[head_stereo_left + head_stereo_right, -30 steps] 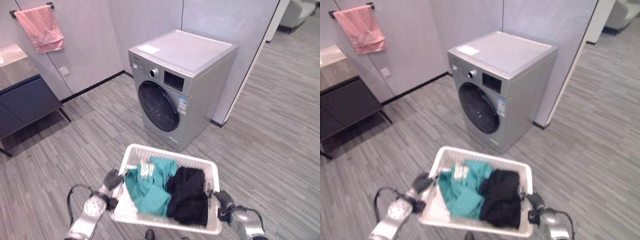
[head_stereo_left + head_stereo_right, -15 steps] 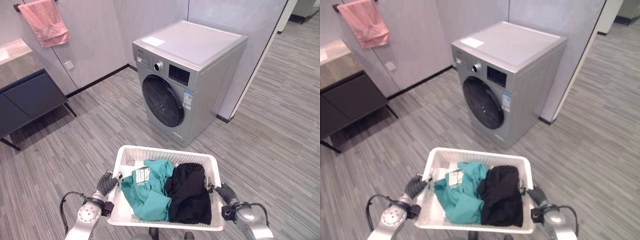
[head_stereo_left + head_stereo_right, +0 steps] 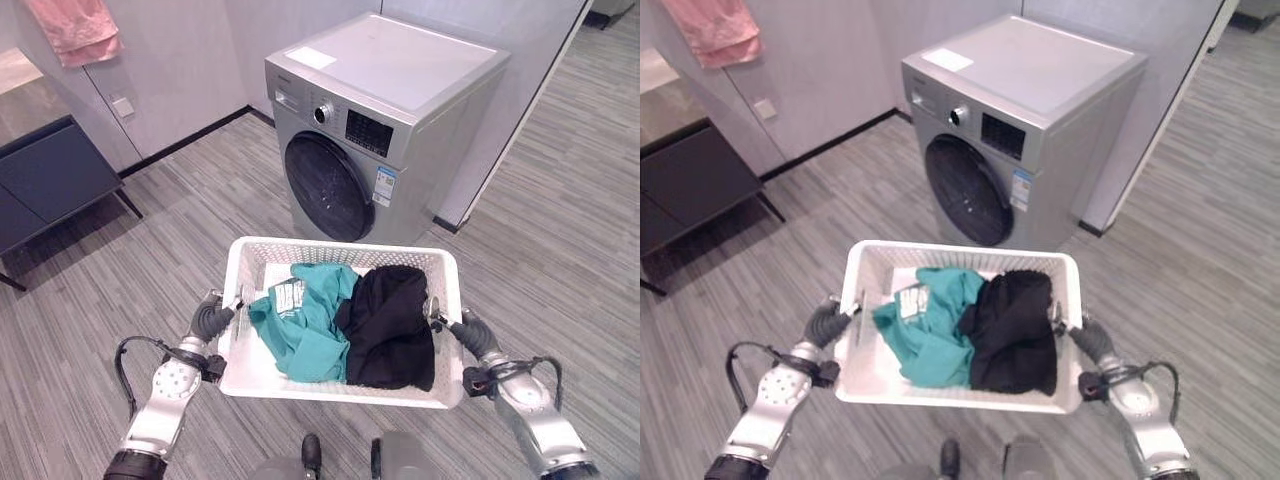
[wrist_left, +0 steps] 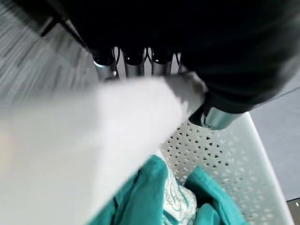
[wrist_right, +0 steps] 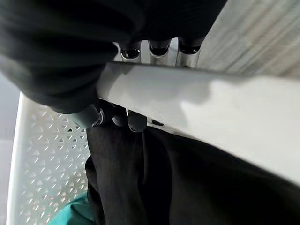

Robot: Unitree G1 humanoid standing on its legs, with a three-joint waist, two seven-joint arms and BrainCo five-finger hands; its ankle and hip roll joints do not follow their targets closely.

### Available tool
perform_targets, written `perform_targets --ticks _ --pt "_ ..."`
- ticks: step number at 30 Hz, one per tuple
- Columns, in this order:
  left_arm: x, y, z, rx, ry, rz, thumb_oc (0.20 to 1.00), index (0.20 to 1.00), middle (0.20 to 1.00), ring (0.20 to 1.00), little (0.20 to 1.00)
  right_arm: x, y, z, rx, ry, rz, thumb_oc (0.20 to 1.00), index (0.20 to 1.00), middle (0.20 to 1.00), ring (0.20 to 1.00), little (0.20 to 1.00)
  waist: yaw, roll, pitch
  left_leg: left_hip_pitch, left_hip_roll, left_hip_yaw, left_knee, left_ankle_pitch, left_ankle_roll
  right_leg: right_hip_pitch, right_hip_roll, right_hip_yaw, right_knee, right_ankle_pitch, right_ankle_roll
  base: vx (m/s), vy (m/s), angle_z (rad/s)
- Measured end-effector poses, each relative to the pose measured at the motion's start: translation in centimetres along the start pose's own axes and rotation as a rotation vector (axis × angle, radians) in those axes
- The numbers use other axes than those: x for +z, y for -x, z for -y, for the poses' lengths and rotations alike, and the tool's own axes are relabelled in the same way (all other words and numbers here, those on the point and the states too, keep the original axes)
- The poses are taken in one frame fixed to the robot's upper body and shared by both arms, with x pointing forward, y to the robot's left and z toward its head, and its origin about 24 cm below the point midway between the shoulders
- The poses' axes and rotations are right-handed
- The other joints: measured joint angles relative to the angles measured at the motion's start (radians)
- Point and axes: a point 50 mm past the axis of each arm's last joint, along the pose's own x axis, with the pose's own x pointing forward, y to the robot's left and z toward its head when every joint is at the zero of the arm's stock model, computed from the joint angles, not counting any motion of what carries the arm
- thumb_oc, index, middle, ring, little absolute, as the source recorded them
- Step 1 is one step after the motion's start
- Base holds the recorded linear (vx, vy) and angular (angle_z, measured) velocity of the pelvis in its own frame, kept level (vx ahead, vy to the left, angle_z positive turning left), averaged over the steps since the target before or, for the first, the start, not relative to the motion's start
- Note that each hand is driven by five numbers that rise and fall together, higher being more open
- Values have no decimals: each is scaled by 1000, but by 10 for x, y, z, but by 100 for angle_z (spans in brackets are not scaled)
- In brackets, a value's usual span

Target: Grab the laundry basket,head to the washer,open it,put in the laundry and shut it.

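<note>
— From the head camera, where is the laundry basket [image 3: 250,262]?
— Carried between both hands, near the washer [image 3: 385,130], whose round door is closed. The left hand [image 3: 208,319] grips its left rim, the right hand [image 3: 470,333] its right rim.

— What's inside?
— A teal garment [image 3: 305,322] on the left, a black garment [image 3: 393,325] touching it on the right.

— Left wrist camera?
— Fingers [image 4: 133,63] curl over the white rim, thumb inside the perforated wall.

— Right wrist?
— Fingers [image 5: 159,50] hook outside the rim, thumb [image 5: 119,118] inside, against the black cloth.
</note>
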Motion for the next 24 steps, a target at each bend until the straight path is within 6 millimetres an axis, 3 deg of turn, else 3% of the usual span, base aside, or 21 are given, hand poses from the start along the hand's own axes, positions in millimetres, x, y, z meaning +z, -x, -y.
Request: perform_targets --ticks 1,2,4,5,6,9,10,11,13,14,15,16,17,18,19,20,21,22,23,24 --pt "6 -5 -2 0 -9 22 200 200 200 200 200 2 0 1 -4 1 7 200 200 200 200 200 -18 -11 5 1 -9 -31 0 -1 0 -6 36 21 -65 12 -3 384 39 99" --pt "12 -15 -4 5 -19 40 200 200 200 200 200 4 -1 2 -7 1 15 200 200 200 200 200 -27 -25 12 0 -15 -59 17 -11 6 -15 75 106 -156 48 -6 221 15 84" --pt "17 -20 -7 16 -22 56 200 200 200 200 200 9 -3 3 -11 -1 33 200 200 200 200 200 -23 -44 9 7 -33 -79 29 -36 23 -51 79 96 -223 106 -2 343 31 57" --pt "19 -20 -7 17 -23 64 200 200 200 200 200 12 -4 5 -22 0 45 200 200 200 200 200 -25 -47 8 28 -43 -104 33 -58 16 -49 70 54 -296 163 8 357 41 38" --pt "19 -21 -6 19 -23 63 200 200 200 200 200 14 -5 5 -27 0 51 200 200 200 200 200 -14 -48 8 50 -47 -113 32 -76 10 -47 59 -1 -301 173 13 353 53 38" --pt "22 -22 -5 27 -20 68 200 200 200 200 200 18 -8 8 -38 7 65 200 200 200 200 200 -15 -38 -10 127 -45 -159 21 -130 -18 -16 -27 -260 -278 195 -7 402 23 38" --pt "24 -23 -7 33 -22 74 200 200 200 200 200 23 -9 10 -43 19 81 200 200 200 200 200 -3 -10 -34 155 -15 -157 35 -163 -52 -4 -50 -378 -238 195 -21 290 4 17" --pt "27 -24 -7 38 -23 86 200 200 200 200 200 27 -10 11 -48 25 94 200 200 200 200 200 -2 7 -42 163 5 -155 70 -183 -78 22 -29 -392 -236 171 -61 388 9 22" --pt "33 -30 -8 44 -16 100 200 200 200 200 200 33 -12 15 -60 27 113 200 200 200 200 200 -15 2 -52 121 13 -121 244 -223 -138 78 -18 -398 -244 156 -121 285 -70 49" --pt "38 -41 -6 49 -4 116 200 200 200 200 200 40 -13 20 -69 44 132 200 200 200 200 200 -53 -9 -53 14 67 18 548 -215 -275 129 -30 -431 -245 121 -157 331 -125 76" --pt "42 -45 -6 51 3 122 200 200 200 200 200 46 -15 23 -78 47 147 200 200 200 200 200 -77 -14 -63 -77 162 191 807 -174 -262 154 -21 -449 -241 101 -203 205 -90 55" --pt "43 -42 -7 62 7 131 200 200 200 200 200 51 -17 23 -86 43 167 200 200 200 200 200 -70 -10 -77 -132 207 242 967 -143 -219 168 2 -430 -241 96 -226 97 -50 -43" --pt "46 -40 -8 74 5 154 200 200 200 200 200 56 -17 25 -106 40 192 200 200 200 200 200 -44 -7 -79 -205 185 190 1121 -120 -228 196 32 -395 -256 111 -252 166 -39 -89" --pt "47 -41 -10 81 -1 157 200 200 200 200 200 58 -17 24 -104 39 202 200 200 200 200 200 -43 -13 -79 -227 168 165 1134 -119 -229 217 39 -379 -273 112 -253 249 -25 -85" --pt "50 -45 -13 83 -13 162 200 200 200 200 200 59 -14 22 -105 39 207 200 200 200 200 200 -66 -36 -76 -262 179 136 1116 -116 -225 254 45 -385 -295 110 -250 185 1 -27" --pt "51 -47 -14 80 -28 163 200 200 200 200 200 56 -12 21 -104 35 201 200 200 200 200 200 -70 -56 -76 -263 225 161 1062 -126 -203 281 49 -385 -314 111 -251 256 232 -1" --pt "53 -48 -16 78 -39 170 200 200 200 200 200 53 -9 18 -105 22 194 200 200 200 200 200 -86 -93 -78 -266 255 163 974 -119 -205 307 47 -394 -332 108 -251 191 216 -10" --pt "53 -48 -15 73 -49 168 200 200 200 200 200 50 -6 17 -120 -7 194 200 200 200 200 200 -76 -116 -80 -267 249 143 864 -126 -176 316 41 -357 -337 93 -183 250 294 -16" --pt "53 -47 -15 68 -57 169 200 200 200 200 200 50 -1 17 -132 -29 203 200 200 200 200 200 -77 -118 -79 -243 237 105 664 -138 -141 312 42 -327 -327 87 -48 234 269 -56" --pt "60 -52 -19 87 -46 194 200 200 200 200 200 62 3 20 -132 -6 253 200 200 200 200 200 -89 -38 -27 -210 296 -9 361 -52 -96 182 90 -285 -91 159 81 290 363 -70"
